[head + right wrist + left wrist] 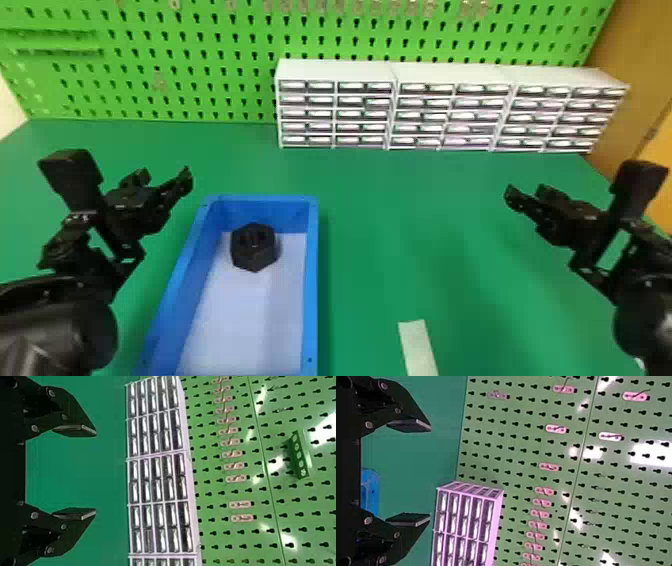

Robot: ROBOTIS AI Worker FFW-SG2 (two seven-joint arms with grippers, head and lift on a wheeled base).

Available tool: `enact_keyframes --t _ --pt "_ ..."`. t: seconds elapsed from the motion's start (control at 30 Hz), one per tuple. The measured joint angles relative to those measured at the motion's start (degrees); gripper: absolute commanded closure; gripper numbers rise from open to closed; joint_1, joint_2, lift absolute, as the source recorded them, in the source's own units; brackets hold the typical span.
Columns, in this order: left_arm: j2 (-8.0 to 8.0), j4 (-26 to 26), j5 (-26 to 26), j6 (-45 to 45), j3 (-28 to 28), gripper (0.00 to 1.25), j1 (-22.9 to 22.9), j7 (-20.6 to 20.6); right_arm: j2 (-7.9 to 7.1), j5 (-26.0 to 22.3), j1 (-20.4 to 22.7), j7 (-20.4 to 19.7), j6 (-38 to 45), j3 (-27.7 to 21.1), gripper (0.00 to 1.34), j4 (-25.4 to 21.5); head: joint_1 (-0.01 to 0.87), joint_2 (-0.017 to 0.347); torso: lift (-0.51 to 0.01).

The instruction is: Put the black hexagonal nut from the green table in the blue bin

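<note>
Head view: black hexagonal nut (254, 248) inside blue bin (312, 280), lower left of center, near the bin's far end; left claw (167, 181) at left, right claw (524, 192) at right.

Left wrist view — claw released, fingers apart. Right wrist view — claw released, too.

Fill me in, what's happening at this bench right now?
Nothing is being handled at this moment. The black hexagonal nut lies inside the blue bin, toward its far end, so the placing looks done. The left gripper hangs open and empty to the left of the bin, and the right gripper is likewise open and empty, over the right side of the green table.
</note>
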Motion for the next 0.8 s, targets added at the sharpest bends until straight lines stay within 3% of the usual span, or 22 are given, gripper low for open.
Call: enact_keyframes --t 0.8 --pt "0.0 0.0 0.1 0.0 -0.1 0.45 0.0 0.0 0.0 0.0 -0.2 0.0 -0.3 0.2 0.55 0.1 0.691 0.009 -0.097"
